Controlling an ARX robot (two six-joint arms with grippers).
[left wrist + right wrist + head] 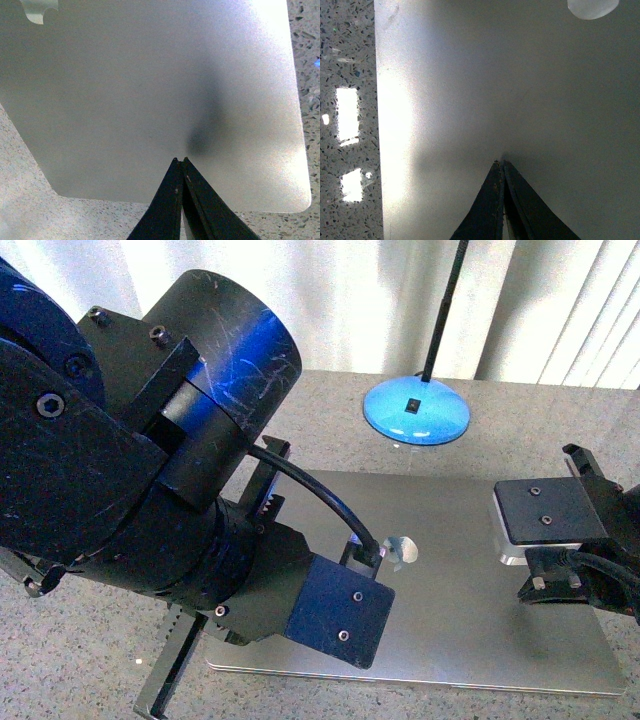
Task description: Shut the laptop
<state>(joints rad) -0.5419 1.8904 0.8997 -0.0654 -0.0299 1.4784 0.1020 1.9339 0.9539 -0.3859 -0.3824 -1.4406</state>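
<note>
The grey-silver laptop (450, 590) lies flat on the speckled table with its lid down and the shiny apple logo (403, 550) facing up. Keys, trackpad and screen are hidden. My left gripper (180, 160) is shut, its tips at the lid (150, 90) near a rounded corner. My right gripper (500, 162) is shut, its tips at the lid (510, 90) near a straight edge. In the front view the left arm (150, 460) covers the laptop's left part and the right arm (570, 530) stands over its right side.
A blue round lamp base (416, 412) with a thin black pole stands on the table behind the laptop. White blinds hang at the back. The speckled grey tabletop (100, 680) shows around the laptop, with bright window reflections (347, 115) beside its edge.
</note>
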